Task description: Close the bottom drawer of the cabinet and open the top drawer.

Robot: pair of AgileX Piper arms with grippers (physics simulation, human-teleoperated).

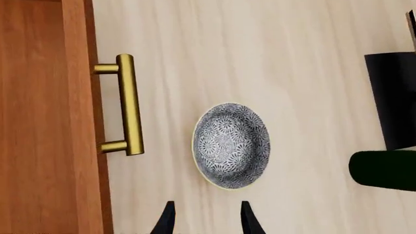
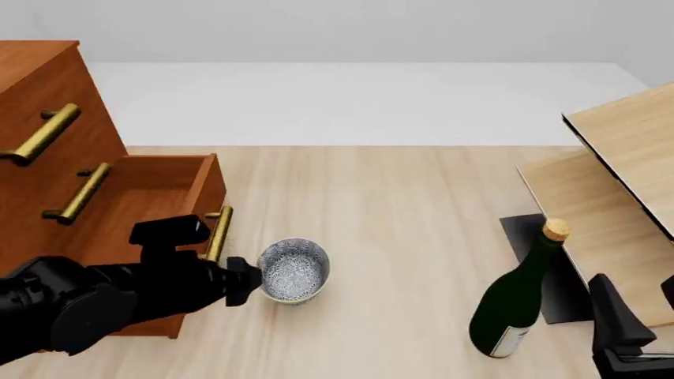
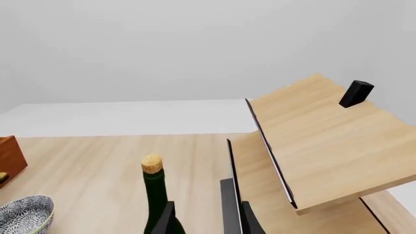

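While bottom drawer (image 2: 158, 189) stands out | left hand (image 1: 205, 219) released near bowl (image 2: 293, 270) | right hand (image 3: 205, 219) released

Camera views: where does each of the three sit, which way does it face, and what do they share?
Front: fixed above and behind the arms, facing forward and down at the cabinet, its bottom drawer pulled out; left gripper and right gripper show.
Left wrist: behind the left gripper, facing down at the bowl and the drawer's handle; fingertips show.
Right wrist: behind the right gripper, facing out level at the bottle and rack; fingertips show.
Shared: the bowl appears in all three.
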